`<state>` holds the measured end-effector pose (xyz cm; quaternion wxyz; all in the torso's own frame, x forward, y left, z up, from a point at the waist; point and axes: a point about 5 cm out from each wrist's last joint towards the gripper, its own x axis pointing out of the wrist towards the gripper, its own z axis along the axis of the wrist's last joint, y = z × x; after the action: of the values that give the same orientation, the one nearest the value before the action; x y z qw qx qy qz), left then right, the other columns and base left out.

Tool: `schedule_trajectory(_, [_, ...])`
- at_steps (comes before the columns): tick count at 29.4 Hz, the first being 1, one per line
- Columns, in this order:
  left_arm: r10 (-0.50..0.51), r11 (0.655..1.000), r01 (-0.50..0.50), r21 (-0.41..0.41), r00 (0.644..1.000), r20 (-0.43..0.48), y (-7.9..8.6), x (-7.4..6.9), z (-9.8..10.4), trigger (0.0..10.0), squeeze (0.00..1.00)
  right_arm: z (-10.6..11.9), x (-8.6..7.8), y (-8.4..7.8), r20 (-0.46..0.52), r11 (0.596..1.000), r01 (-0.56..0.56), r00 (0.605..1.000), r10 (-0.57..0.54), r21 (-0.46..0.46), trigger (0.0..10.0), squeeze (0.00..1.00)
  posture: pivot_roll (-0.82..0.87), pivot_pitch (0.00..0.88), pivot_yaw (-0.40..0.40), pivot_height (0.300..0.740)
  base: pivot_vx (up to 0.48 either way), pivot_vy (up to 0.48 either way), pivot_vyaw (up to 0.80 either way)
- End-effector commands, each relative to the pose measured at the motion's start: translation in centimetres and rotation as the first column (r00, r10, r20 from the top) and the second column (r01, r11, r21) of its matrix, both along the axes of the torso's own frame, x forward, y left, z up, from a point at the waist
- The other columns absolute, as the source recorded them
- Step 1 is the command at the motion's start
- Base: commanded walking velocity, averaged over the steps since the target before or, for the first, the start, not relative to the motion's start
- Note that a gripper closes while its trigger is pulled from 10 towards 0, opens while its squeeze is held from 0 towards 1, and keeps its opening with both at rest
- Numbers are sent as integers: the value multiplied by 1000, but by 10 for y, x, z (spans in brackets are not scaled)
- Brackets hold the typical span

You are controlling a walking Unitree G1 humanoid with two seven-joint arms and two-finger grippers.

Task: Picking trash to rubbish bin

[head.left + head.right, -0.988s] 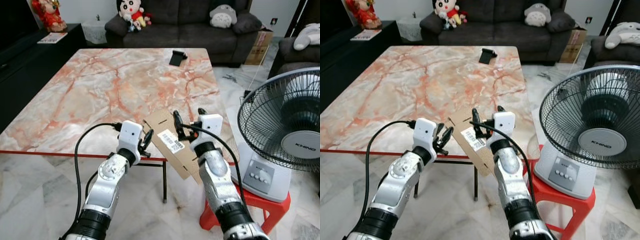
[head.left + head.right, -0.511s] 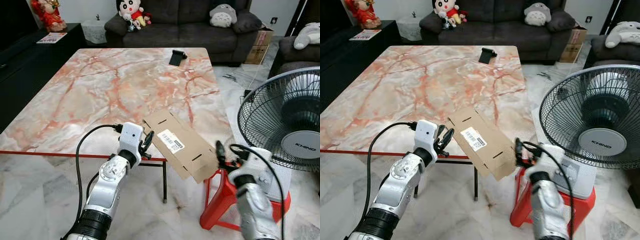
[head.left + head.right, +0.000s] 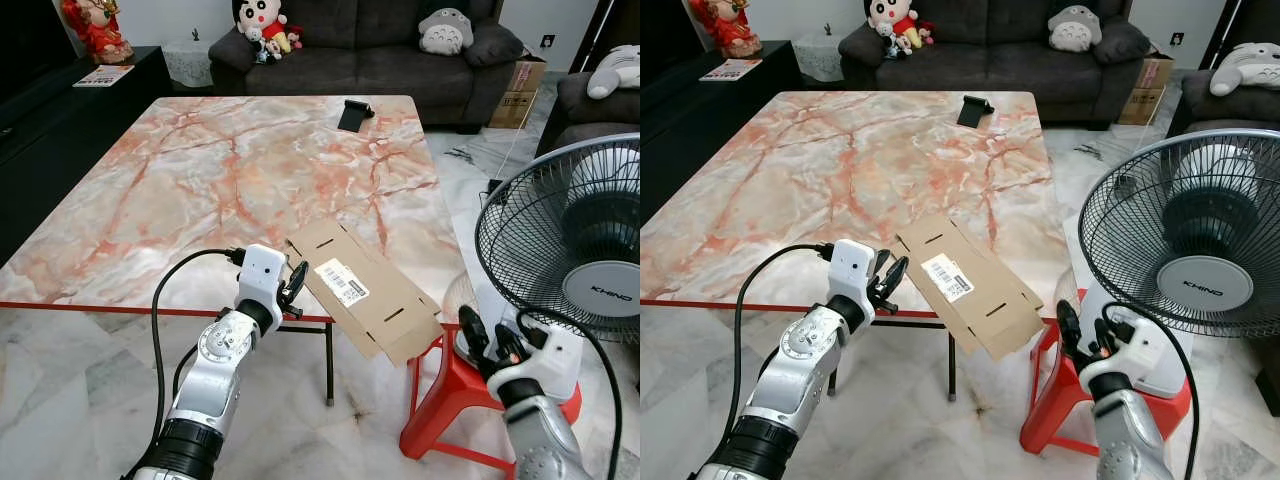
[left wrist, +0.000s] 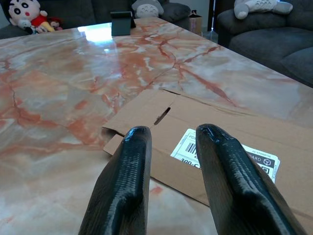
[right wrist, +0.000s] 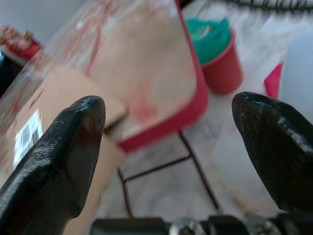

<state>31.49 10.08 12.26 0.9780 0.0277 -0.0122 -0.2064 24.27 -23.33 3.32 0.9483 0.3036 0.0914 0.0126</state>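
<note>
A flattened brown cardboard box (image 3: 385,305) with a white barcode label (image 3: 342,282) lies on the marble table's (image 3: 200,180) front right corner, overhanging the edge. My left gripper (image 3: 293,286) sits at the table's front edge beside the box's left end, open, its fingers (image 4: 127,176) pointing at the cardboard (image 4: 234,127) without touching it. My right gripper (image 3: 490,340) hangs lower, off the table's right corner above the red stool (image 3: 450,395), wide open and holding nothing. A small red bin (image 5: 222,68) with a green liner stands on the floor past the table corner.
A big standing fan (image 3: 575,250) rests on the red stool close to my right arm. A black phone stand (image 3: 353,114) sits at the table's far edge. A dark sofa (image 3: 380,50) with plush toys runs along the back. White marble floor lies below.
My right arm has pulled off the cardboard and swung down and right to the stool. The cardboard stays on the table corner. The left arm has barely moved.
</note>
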Motion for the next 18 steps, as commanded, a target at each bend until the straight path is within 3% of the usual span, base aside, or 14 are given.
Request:
schedule_trajectory(1, [-2,1000,2,5,1000,-9,3,1,-1,10000,0,-1,-4,-2,-5,999,-34,999,34,26,10000,0,11,31,42,740,0,0,0])
schedule_trajectory(4, [-7,1000,7,4,1000,-12,1,1,-2,10000,0,-7,-11,-4,-29,995,-79,996,81,52,10000,0,8,33,40,740,0,0,0])
schedule_trajectory(6, [-12,1000,12,3,1000,-14,1,0,-2,10000,0,-8,-19,2,-1,977,-157,987,159,146,10000,0,7,32,38,740,0,0,0])
schedule_trajectory(7, [-12,1000,12,3,1000,-14,1,0,-2,10000,0,-8,-19,2,-1,977,-157,987,159,146,10000,0,7,32,38,740,0,0,0])
schedule_trajectory(12, [-16,1000,16,4,1000,-19,0,0,-4,10000,0,5,-30,23,118,907,-345,938,325,241,10000,0,7,32,38,740,0,0,0])
schedule_trajectory(18, [-20,1000,20,6,1000,-22,0,-1,-4,10000,0,4,-28,31,128,889,-380,925,359,254,10000,0,14,33,36,740,0,0,0])
